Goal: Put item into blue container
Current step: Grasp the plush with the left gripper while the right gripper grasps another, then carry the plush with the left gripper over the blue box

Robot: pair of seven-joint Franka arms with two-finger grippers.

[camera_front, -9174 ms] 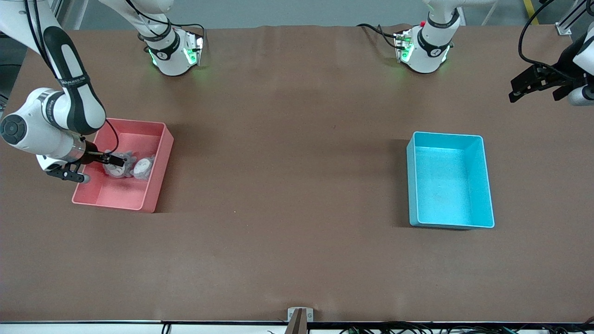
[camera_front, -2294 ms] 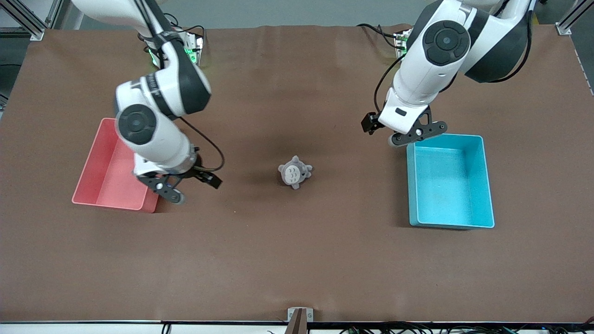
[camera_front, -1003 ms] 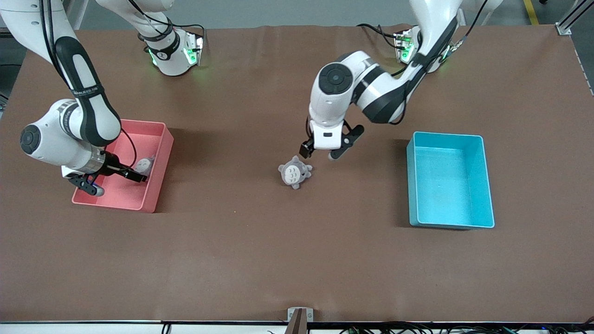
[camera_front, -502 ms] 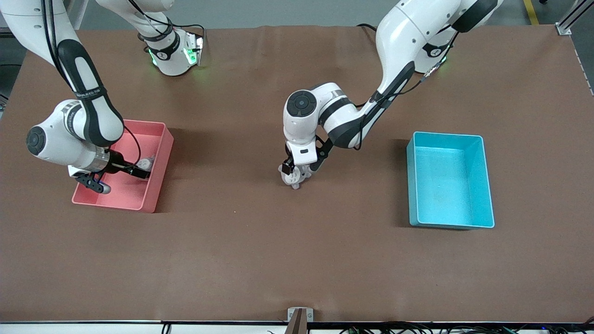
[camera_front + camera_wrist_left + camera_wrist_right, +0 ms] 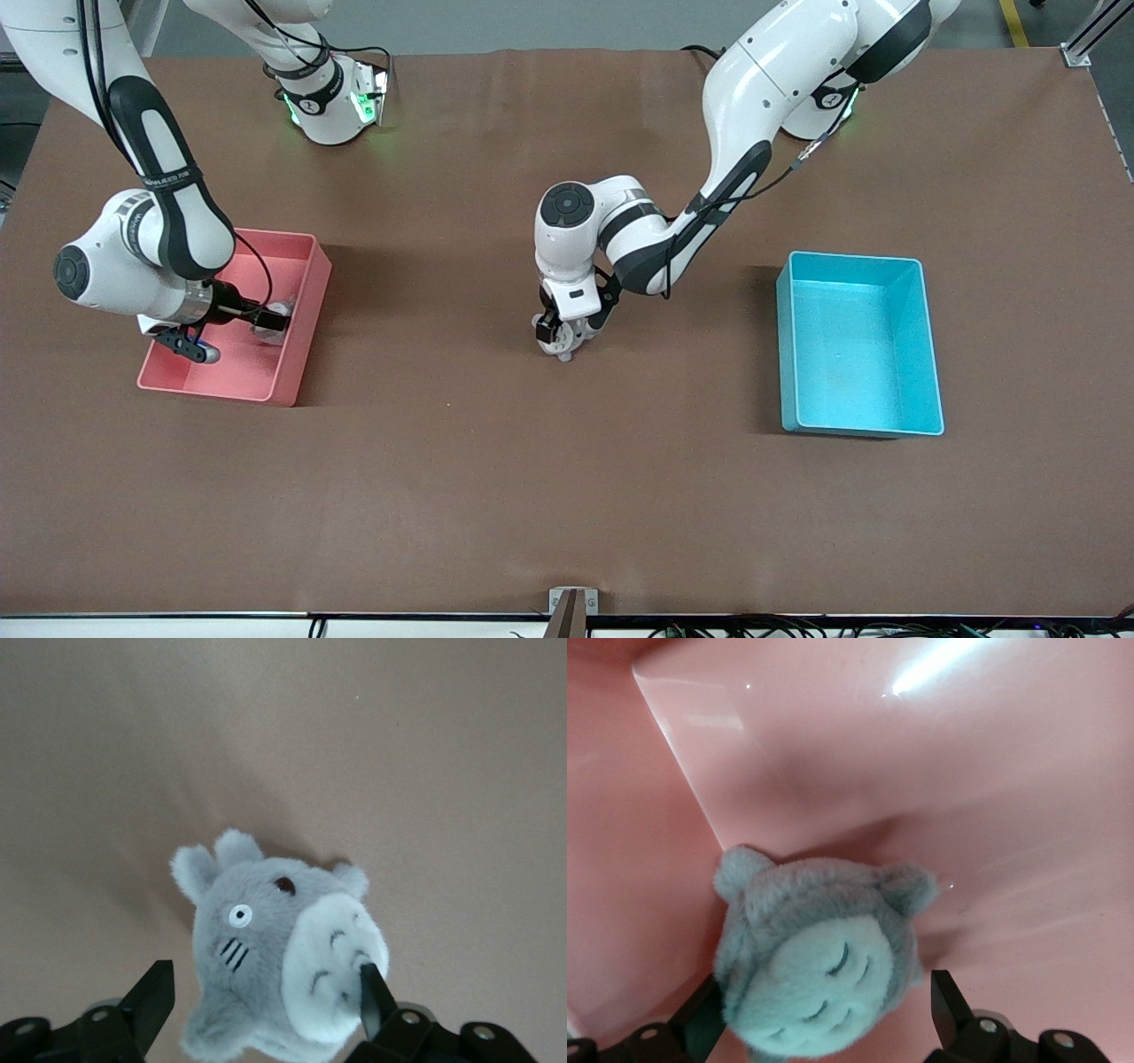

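The left gripper (image 5: 562, 338) is lowered at the middle of the brown table (image 5: 567, 496), around a small grey plush toy with a white belly (image 5: 279, 957). In the left wrist view, one black finger (image 5: 374, 997) is seen touching the white belly, while the other finger is still apart from the grey fur, so the toy is not yet clamped; the jaws are open around it. The toy lies on the table surface between the fingers.

The light blue rectangular open-top plastic container (image 5: 858, 344) stands well apart from this gripper, toward the left arm's end of the table, and nothing is seen inside it.

The right gripper (image 5: 232, 330) is placed inside the pink rectangular plastic bin (image 5: 232, 330) at the right arm's end of the table. Its fingers are spread wide on both sides of a second grey plush toy (image 5: 819, 957), which rests on the pink floor beside the bin's wall; no grasp is seen.
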